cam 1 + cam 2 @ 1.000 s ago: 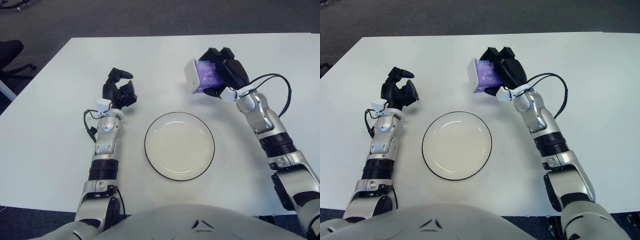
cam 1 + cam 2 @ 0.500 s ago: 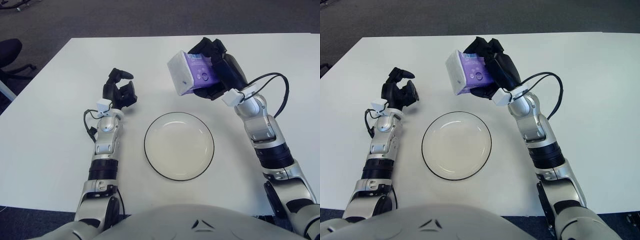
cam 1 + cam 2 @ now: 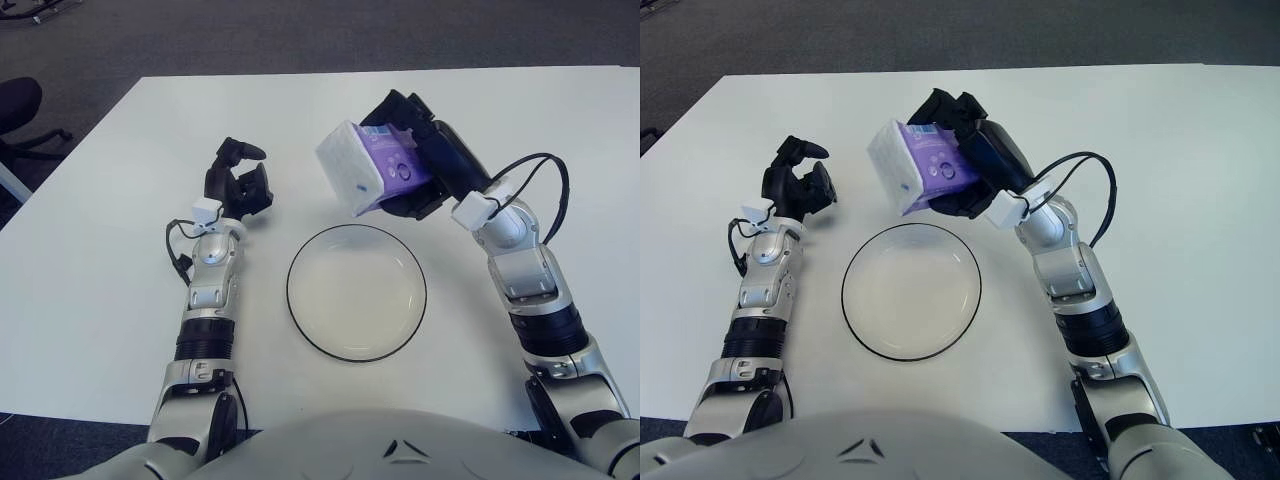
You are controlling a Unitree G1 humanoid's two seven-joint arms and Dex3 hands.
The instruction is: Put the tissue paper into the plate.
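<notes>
Even, diffuse overhead light fills both views, and the white worktop point(image 3: 100, 330) reads bright without blowing out. Shadows are soft and short: a faint grey smudge lies under the plate point(image 3: 357, 292) rim and beside the left hand point(image 3: 238, 185). The plate's glossy surface carries a mild sheen, no hard glare. The dark carpet point(image 3: 300, 35) beyond the far edge stays dim and low in detail. Focus is fairly sharp throughout, with straight worktop edges and no motion blur on the raised tissue pack point(image 3: 365, 165).
</notes>
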